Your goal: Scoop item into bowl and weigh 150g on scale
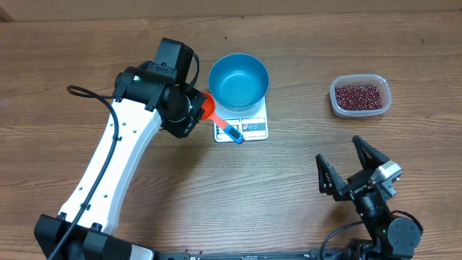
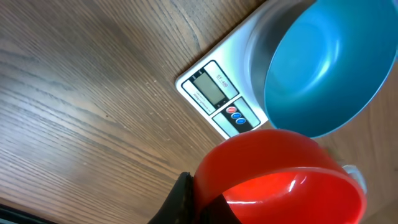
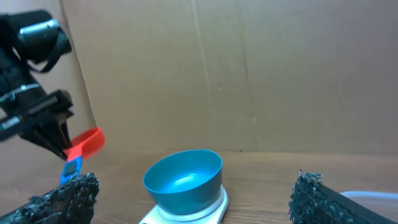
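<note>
A blue bowl (image 1: 238, 81) sits on a small white scale (image 1: 254, 128) at the far middle of a wooden bench (image 1: 65, 43), covering the far part of the platform and leaving the display window and the buttons at the near edge in view. The left arm reaches in from the near left, its pincer (image 3: 59, 140) clamped on a scoop (image 1: 208, 107) with a red cup and a blue handle. The red cup hangs just left of the bowl, close to its rim. Seen from overhead, the blue handle slants down and to the right across the near left corner of the scale. From the left wrist camera the red cup fills the near foreground, with the bowl and the scale's display beyond it. The dark red beans (image 1: 359, 96) lie in a clear plastic tub (image 1: 334, 101) on the far right of the bench, well apart from the scale. At the near right the right pincer (image 1: 336, 148) hangs with its two fingers spread wide and nothing between them, well apart from both the tub and the scale. A plain brown board closes the scene behind the bench in the right wrist view.
</note>
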Action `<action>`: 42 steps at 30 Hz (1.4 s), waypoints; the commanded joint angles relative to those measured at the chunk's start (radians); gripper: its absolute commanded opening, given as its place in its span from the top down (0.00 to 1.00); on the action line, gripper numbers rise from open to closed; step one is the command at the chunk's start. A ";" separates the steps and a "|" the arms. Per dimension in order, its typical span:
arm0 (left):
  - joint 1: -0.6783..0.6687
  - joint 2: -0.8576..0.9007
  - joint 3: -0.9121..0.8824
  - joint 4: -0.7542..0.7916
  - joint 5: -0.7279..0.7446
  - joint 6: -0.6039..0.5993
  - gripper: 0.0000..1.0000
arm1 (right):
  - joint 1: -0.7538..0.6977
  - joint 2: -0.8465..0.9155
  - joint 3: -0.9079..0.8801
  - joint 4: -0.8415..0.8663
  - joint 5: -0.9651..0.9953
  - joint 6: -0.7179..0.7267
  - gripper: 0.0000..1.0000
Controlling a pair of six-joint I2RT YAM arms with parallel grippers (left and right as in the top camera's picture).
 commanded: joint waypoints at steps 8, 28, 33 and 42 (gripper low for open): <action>-0.006 -0.019 0.008 0.036 0.029 -0.136 0.96 | 0.005 0.030 0.104 -0.096 0.037 0.177 0.00; -0.071 -0.017 0.008 0.094 0.030 -0.147 0.96 | 0.005 0.846 0.489 0.061 -0.414 0.178 0.00; -0.078 -0.017 0.008 0.094 0.031 -0.177 0.96 | 0.006 0.988 0.489 0.220 -0.525 0.356 0.00; -0.110 -0.014 0.008 0.097 0.029 -0.220 0.96 | 0.006 1.101 0.489 0.312 -0.529 0.730 0.00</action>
